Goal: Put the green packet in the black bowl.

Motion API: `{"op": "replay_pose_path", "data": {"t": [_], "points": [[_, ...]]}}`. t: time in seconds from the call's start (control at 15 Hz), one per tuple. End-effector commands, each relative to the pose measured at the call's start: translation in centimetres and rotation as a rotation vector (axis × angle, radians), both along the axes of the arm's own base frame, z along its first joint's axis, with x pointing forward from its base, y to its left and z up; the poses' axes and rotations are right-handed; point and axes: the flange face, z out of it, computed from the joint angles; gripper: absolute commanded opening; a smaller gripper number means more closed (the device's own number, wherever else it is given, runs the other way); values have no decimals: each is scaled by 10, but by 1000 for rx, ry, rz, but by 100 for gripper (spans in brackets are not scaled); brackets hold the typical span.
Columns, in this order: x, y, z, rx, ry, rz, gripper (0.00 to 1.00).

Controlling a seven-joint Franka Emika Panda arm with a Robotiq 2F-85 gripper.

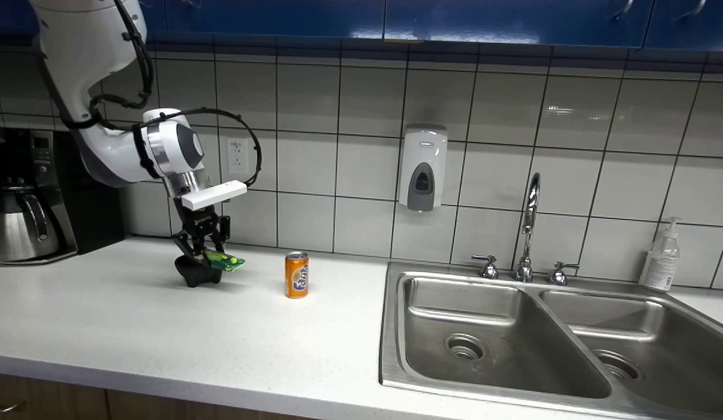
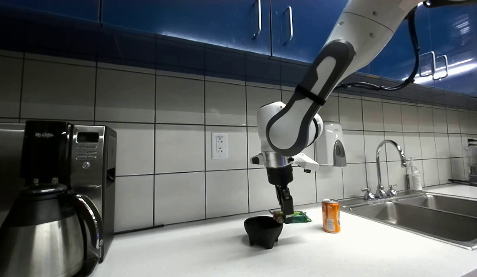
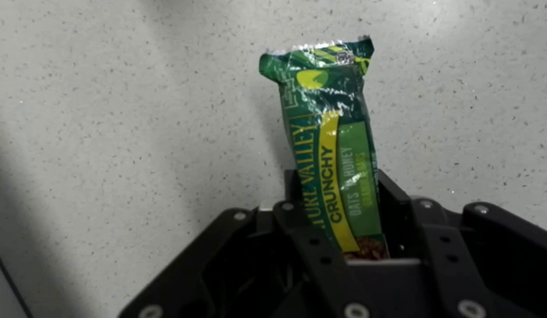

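Observation:
The green packet (image 3: 333, 145) is a flat oblong wrapper with a yellow stripe. In the wrist view it lies between my gripper's two fingers (image 3: 337, 185), which press on its long edges, and its far end sticks out beyond them. The packet shows in both exterior views (image 1: 226, 261) (image 2: 301, 217), held above the counter. The black bowl (image 1: 196, 273) stands on short legs right by the gripper (image 1: 202, 252). In an exterior view the fingers (image 2: 286, 215) are at the right rim of the bowl (image 2: 263, 232); I cannot tell whether they touch it. The bowl is out of sight in the wrist view.
An orange can (image 1: 296, 275) stands upright on the white counter (image 1: 221, 338), just past the packet's free end. A coffee machine (image 2: 88, 161) with a steel carafe stands by the wall. A double sink (image 1: 501, 344) with a faucet (image 1: 530, 221) lies beyond the can. The tiled wall is close behind.

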Motion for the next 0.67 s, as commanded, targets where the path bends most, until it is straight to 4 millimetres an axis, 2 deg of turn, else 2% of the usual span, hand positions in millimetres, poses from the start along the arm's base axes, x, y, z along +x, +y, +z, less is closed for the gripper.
{"op": "replay_pose_path", "data": {"t": [0.0, 0.33, 0.6], "points": [[15, 19, 13, -47, -25, 1, 17], [20, 36, 19, -83, -43, 27, 17], [22, 43, 12, -95, -26, 28, 17]]}}
